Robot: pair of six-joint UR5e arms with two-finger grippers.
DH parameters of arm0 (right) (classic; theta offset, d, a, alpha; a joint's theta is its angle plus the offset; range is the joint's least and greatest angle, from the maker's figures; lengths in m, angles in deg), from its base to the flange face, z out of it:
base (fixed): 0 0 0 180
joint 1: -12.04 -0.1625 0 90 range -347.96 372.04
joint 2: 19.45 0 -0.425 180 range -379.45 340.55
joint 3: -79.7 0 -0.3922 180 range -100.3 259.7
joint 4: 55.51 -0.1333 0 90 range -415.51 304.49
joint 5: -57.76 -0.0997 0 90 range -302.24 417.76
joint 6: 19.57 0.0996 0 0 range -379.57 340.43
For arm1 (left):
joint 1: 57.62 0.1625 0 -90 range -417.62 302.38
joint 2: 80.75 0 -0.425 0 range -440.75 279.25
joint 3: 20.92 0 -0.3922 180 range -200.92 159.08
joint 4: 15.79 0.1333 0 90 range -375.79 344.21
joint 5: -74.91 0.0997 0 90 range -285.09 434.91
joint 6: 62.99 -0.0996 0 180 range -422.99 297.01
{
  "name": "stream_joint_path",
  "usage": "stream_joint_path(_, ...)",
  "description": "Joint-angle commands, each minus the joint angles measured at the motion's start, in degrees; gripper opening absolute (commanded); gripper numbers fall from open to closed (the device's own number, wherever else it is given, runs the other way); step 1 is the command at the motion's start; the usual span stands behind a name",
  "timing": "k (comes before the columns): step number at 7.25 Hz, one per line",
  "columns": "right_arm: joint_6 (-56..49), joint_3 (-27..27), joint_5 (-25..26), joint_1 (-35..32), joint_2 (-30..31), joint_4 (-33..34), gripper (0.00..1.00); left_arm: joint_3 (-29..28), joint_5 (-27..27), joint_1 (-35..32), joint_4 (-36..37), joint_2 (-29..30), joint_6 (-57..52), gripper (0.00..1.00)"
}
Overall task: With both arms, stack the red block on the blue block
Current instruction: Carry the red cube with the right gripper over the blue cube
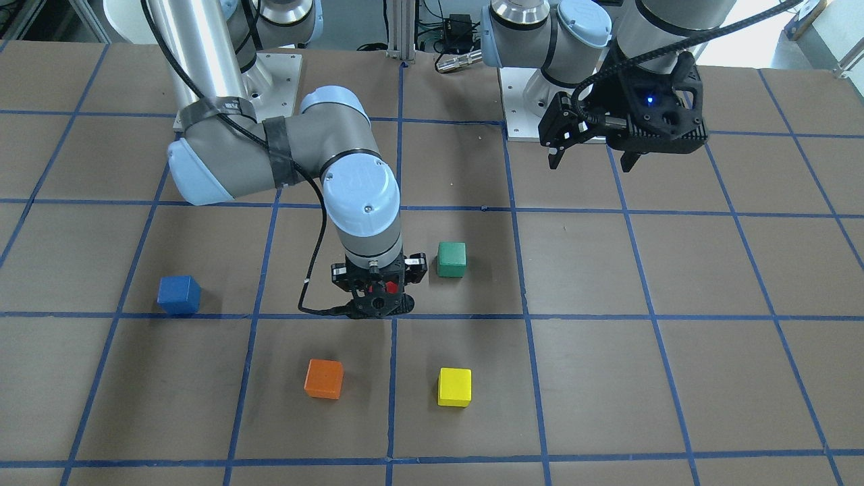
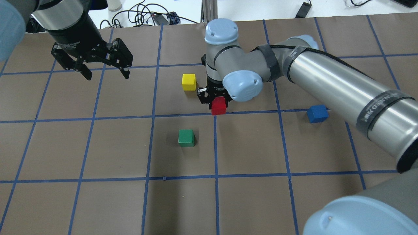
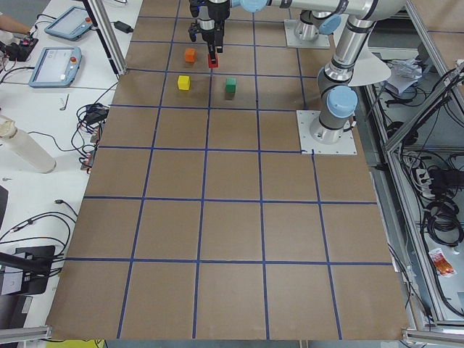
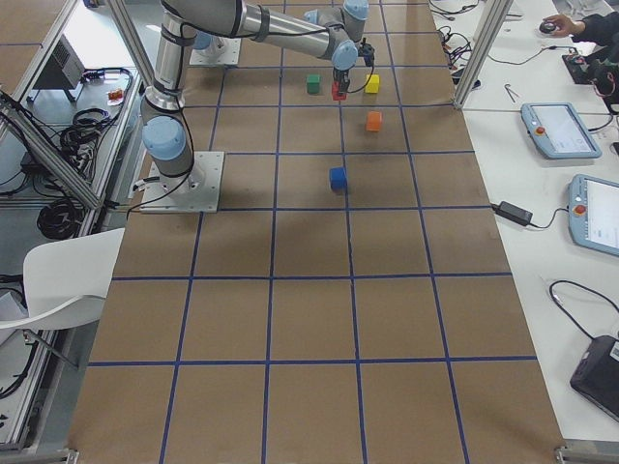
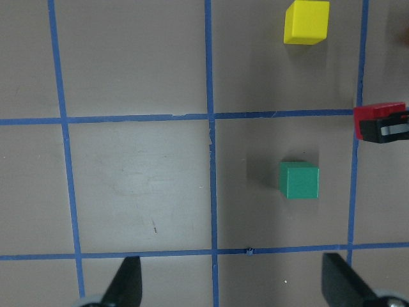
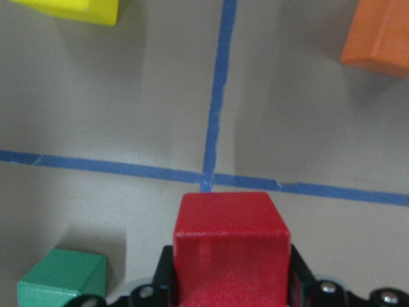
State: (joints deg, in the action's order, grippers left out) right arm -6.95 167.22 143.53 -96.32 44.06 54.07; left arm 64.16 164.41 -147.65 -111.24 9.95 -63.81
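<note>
The red block [image 2: 218, 106] is clamped between the fingers of my right gripper [image 2: 216, 99], low over a blue tape crossing at mid-table. The right wrist view shows it [image 6: 231, 246] filling the jaws. In the front view only a sliver of red [image 1: 390, 288] shows under the right gripper [image 1: 378, 300]. The blue block [image 2: 317, 113] sits alone on the table to my right, about one grid square from the red block; it also shows in the front view [image 1: 179, 295]. My left gripper [image 2: 107, 75] is open and empty, held high at the far left [image 1: 591, 165].
A green cube [image 2: 186, 137] sits near-left of the red block, a yellow cube [image 2: 189, 82] far-left of it. An orange cube [image 1: 323, 379] lies beyond my right gripper, hidden by the arm in the overhead view. The brown table [image 2: 98, 202] has a blue tape grid.
</note>
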Motion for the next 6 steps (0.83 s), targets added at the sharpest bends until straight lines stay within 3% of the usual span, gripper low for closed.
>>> stream_joint_path(1,-0.93,-4.81,0.45,6.99,2.92,-11.28,0.00,0.16,0.05,-0.23,0.00,0.09,0.20,1.00)
stream_joint_path(4,-12.68,-4.30,1.58,19.55,6.88,-17.28,0.00,0.25,0.14,-0.23,0.00,-0.17,-0.42,1.00)
stream_joint_path(6,-22.52,-0.89,4.04,26.68,8.29,-17.65,0.00,0.34,0.14,-0.23,0.00,-0.17,-0.15,1.00)
